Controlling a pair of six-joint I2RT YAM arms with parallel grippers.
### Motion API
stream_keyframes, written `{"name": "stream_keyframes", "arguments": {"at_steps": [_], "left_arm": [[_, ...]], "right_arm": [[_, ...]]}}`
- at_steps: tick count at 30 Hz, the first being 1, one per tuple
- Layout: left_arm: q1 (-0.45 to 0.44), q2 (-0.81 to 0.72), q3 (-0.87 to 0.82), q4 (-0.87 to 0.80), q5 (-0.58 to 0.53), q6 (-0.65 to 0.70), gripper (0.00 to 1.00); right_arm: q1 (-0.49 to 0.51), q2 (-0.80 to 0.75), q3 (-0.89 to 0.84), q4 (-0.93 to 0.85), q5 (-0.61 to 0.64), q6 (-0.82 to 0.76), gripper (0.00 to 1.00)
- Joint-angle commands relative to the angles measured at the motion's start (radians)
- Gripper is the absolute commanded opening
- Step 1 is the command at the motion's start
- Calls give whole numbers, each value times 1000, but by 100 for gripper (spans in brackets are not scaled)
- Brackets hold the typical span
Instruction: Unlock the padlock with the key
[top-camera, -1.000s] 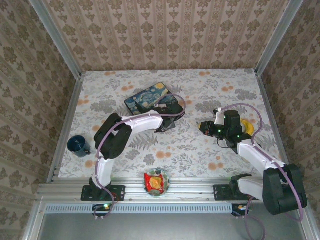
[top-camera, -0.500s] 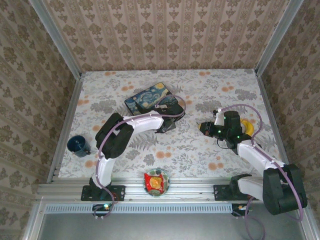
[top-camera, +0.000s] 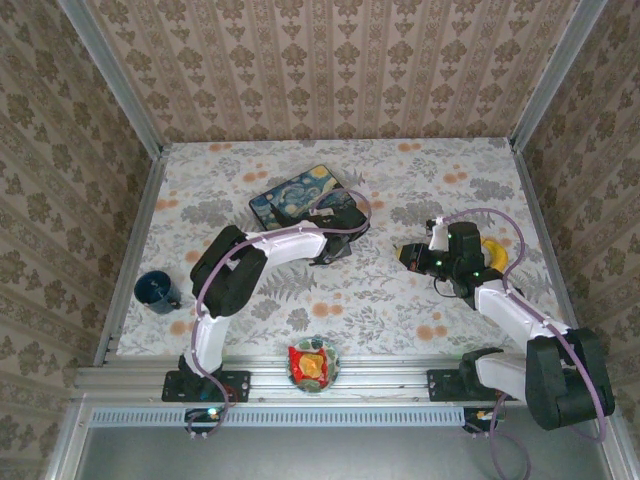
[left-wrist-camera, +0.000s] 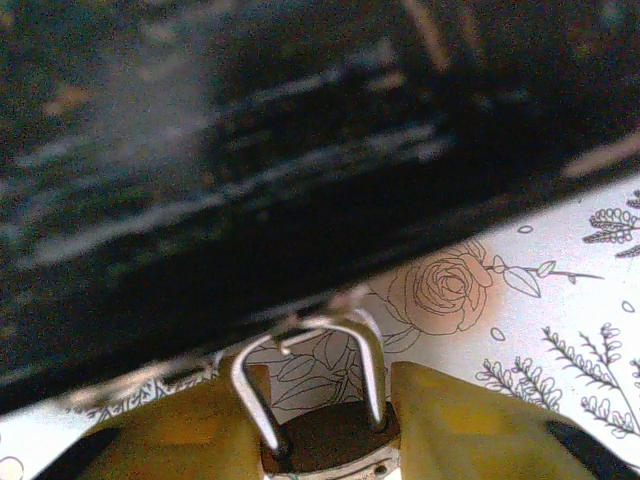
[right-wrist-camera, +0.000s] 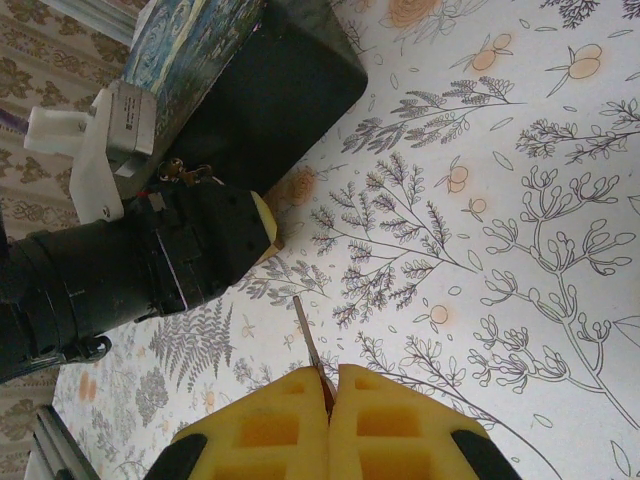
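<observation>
The padlock (left-wrist-camera: 330, 442) is small and brass-coloured, and its silver shackle (left-wrist-camera: 366, 365) points toward the dark wall of the painted tin (left-wrist-camera: 250, 150). My left gripper (left-wrist-camera: 325, 405) has its yellow pads (left-wrist-camera: 470, 420) pressed against both sides of the padlock's body, low over the table. From above, that gripper (top-camera: 335, 242) sits just in front of the tin (top-camera: 295, 195). My right gripper (right-wrist-camera: 330, 385) is shut on the key (right-wrist-camera: 306, 330). The key's thin silver blade sticks out toward the left arm's gripper (right-wrist-camera: 180, 250). In the top view the right gripper (top-camera: 405, 256) is a little to the right of the left one.
A dark blue cup (top-camera: 157, 290) stands at the left edge of the table. A bowl with a red and yellow packet (top-camera: 313, 365) sits at the near edge between the arm bases. A yellow curved object (top-camera: 490, 247) lies behind the right wrist.
The left jaws have drawn in onto the padlock. Neither arm has visibly shifted, and the right gripper still holds the key.
</observation>
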Motion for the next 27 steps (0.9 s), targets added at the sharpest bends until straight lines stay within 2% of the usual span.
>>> {"name": "stream_keyframes", "arguments": {"at_steps": [1,8,13,20,27], "left_arm": [[9,14,-10,-3,5,-6,27],[3,-4,-27,22,39,7,18],[4,-45,-73,90,135,26,8],[1,-115,-126,196,310,-25,7],[1,-144,-158,279,440,-98,7]], "right_arm": [[-5,2,-18,25,-13,14,0],[-5,-6,-50,44,-18,24,0],[-2,-12,-84,62,-20,32,0],[73,16,-173,237,37,82,0],[185,123,-170,392,102,92,0]]}}
